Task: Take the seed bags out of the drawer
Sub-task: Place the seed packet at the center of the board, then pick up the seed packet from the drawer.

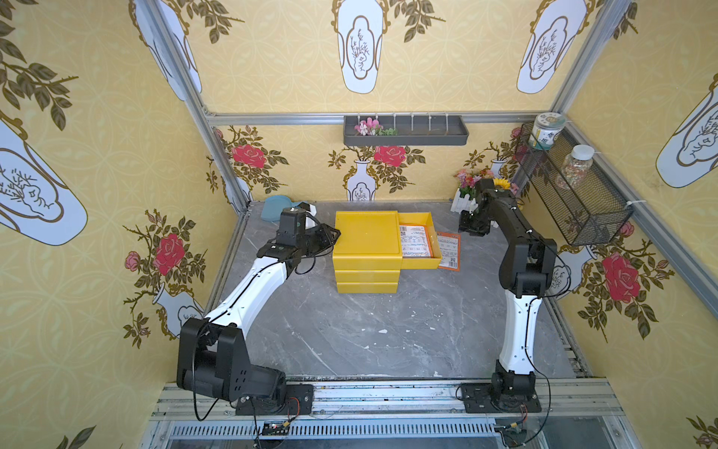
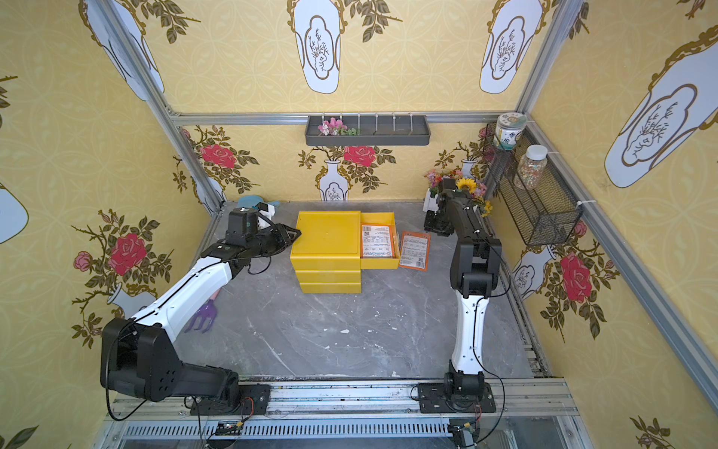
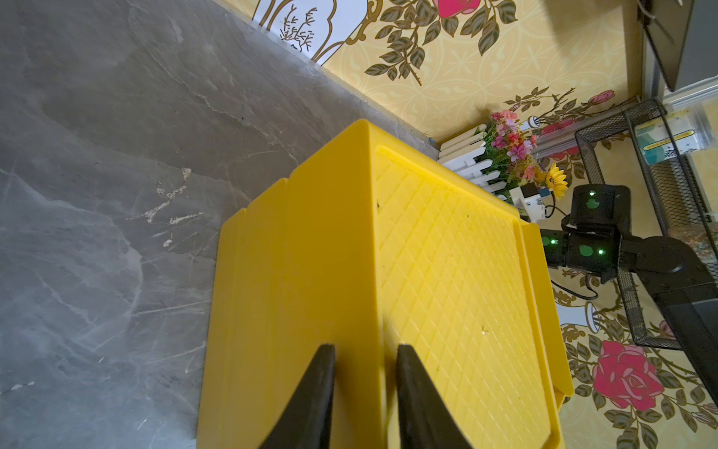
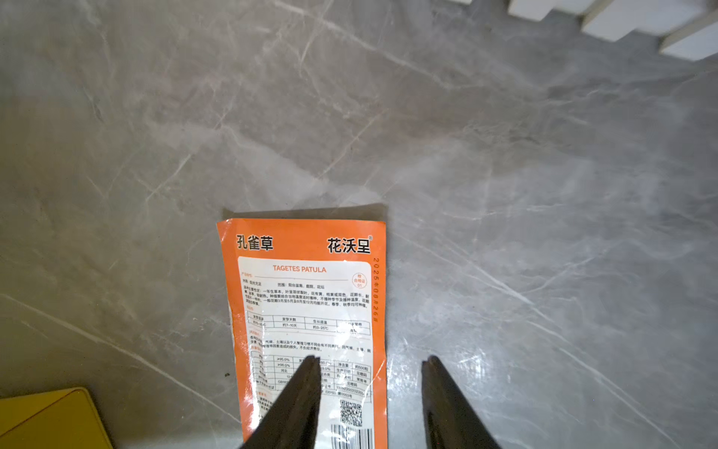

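Orange-bordered seed bag [image 4: 307,311] is found flat on the table [image 4: 505,194] beside the drawer [image 1: 421,263]; right gripper [image 4: 371,359] is poised over it, jaws parted. Second bag [image 1: 415,241], inside the drawer, is to be pinched at its edge, wall avoided

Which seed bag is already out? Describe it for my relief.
Find the yellow drawer unit mid-table; its top drawer stands open to the robot's right. One seed bag lies flat on the grey table beside that drawer; the other bag is inside it.
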